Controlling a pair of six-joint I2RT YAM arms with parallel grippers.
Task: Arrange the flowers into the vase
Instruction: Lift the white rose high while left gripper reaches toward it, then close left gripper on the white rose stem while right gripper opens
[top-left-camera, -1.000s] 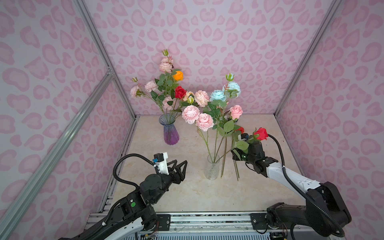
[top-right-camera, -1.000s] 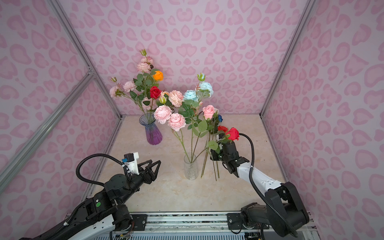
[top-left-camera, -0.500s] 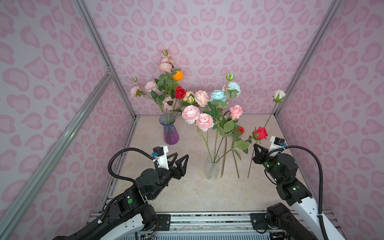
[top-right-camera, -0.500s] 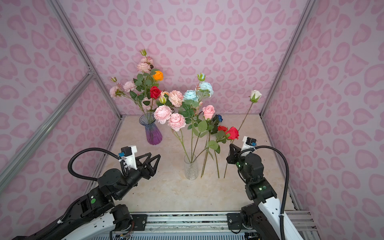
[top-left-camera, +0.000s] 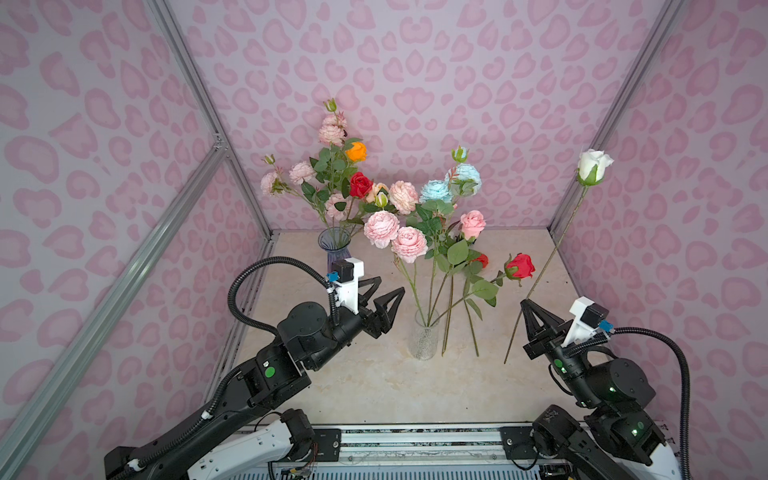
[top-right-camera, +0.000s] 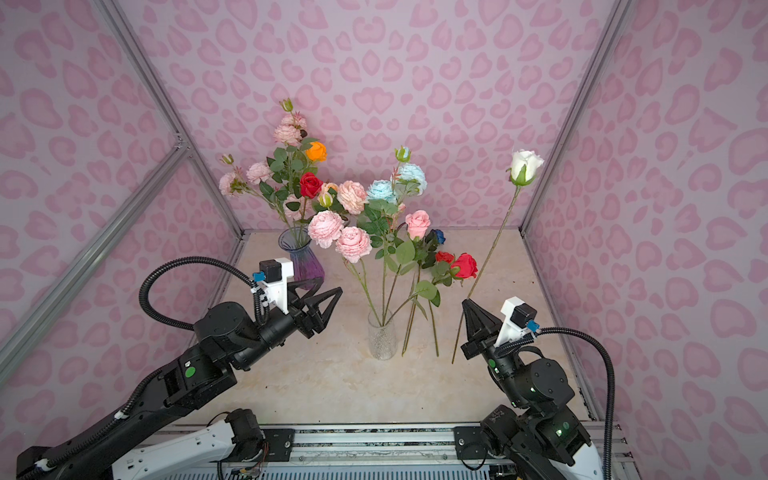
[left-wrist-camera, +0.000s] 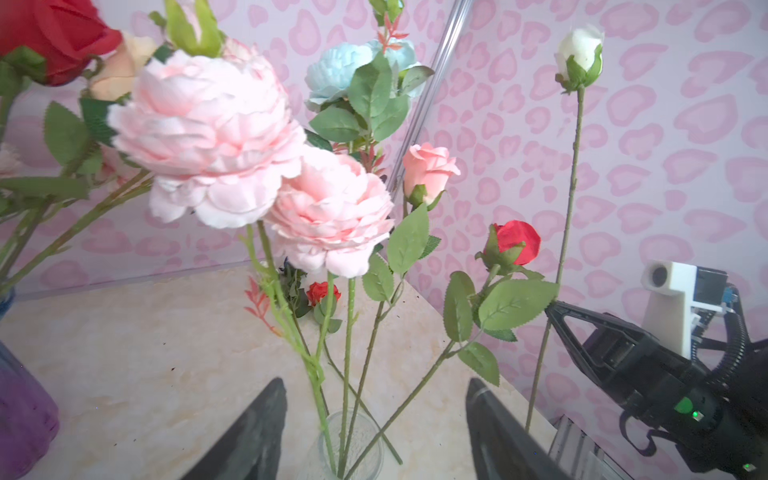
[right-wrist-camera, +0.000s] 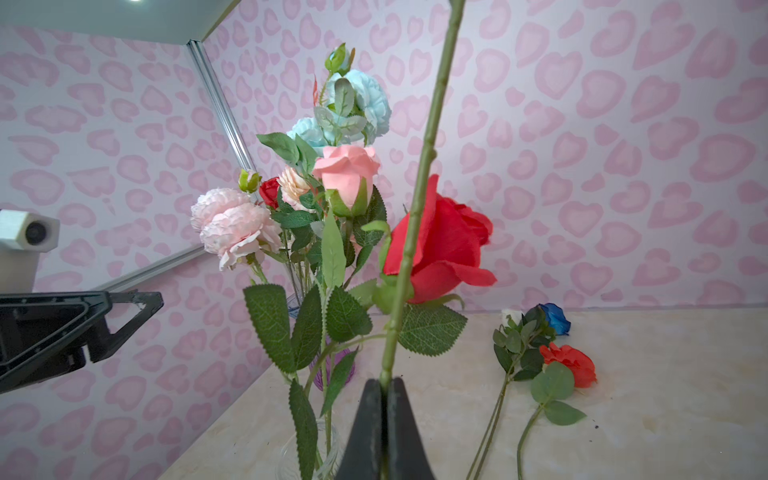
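Gripping lower stem of long green-stemmed white rose (top-left-camera: 593, 165), right gripper (top-left-camera: 525, 305) jaws closed on it; bloom tilted high near right wall. Clear glass vase (top-left-camera: 424, 340) at centre of beige bench (top-left-camera: 374, 395) holds pink peonies (top-left-camera: 381, 228), red rose (top-left-camera: 521, 266). Left gripper (top-left-camera: 388, 286) jaws apart, empty, just beside vase. Purple glass vase (top-left-camera: 330, 249) with bouquet behind.

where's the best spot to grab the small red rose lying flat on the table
Probably the bare lower stem below its leaves, from straight above, jaws across it: the red rose lies flat on the table, stem end toward the robot.
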